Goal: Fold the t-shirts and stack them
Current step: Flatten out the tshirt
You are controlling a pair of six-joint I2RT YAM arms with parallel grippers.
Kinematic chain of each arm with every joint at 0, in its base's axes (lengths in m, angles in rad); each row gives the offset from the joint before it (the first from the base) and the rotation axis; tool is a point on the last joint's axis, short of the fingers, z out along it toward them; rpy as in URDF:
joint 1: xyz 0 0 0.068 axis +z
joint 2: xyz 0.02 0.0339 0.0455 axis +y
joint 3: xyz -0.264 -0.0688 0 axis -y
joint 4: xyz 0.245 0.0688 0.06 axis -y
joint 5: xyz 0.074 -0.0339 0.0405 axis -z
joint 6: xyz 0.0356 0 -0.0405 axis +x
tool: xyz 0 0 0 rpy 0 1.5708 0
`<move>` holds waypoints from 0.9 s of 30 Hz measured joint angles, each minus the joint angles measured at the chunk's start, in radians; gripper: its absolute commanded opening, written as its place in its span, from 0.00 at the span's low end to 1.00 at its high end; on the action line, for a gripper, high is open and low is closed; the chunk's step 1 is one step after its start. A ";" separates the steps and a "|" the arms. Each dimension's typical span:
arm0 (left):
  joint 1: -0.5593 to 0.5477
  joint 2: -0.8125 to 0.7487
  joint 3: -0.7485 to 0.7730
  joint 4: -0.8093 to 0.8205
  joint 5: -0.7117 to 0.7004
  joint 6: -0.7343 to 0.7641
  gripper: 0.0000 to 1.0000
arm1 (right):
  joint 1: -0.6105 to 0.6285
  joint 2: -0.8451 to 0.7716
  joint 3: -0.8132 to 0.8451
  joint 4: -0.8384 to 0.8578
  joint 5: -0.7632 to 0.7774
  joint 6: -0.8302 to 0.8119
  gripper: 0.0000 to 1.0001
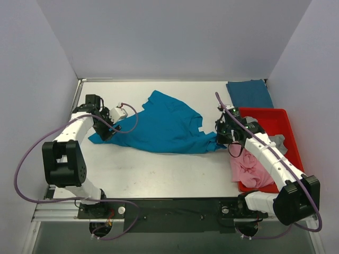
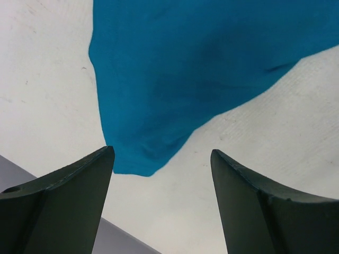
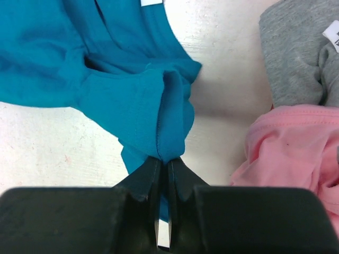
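A teal-blue t-shirt lies crumpled across the middle of the white table. My right gripper is shut on its bunched right edge, beside the red tray in the top view. My left gripper hovers open over the shirt's left corner, with the cloth tip between the spread fingers and not held. A pink t-shirt and a grey t-shirt lie in the tray; both show in the right wrist view, pink and grey. A folded teal t-shirt lies at the back right.
The red plastic tray stands at the table's right side, under my right arm. Grey walls close off the table at the back and both sides. The near strip of table in front of the shirt is bare.
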 measured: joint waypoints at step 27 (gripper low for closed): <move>0.039 0.196 0.058 -0.093 -0.058 0.258 0.84 | -0.083 0.364 0.399 -0.161 -0.152 -0.024 0.00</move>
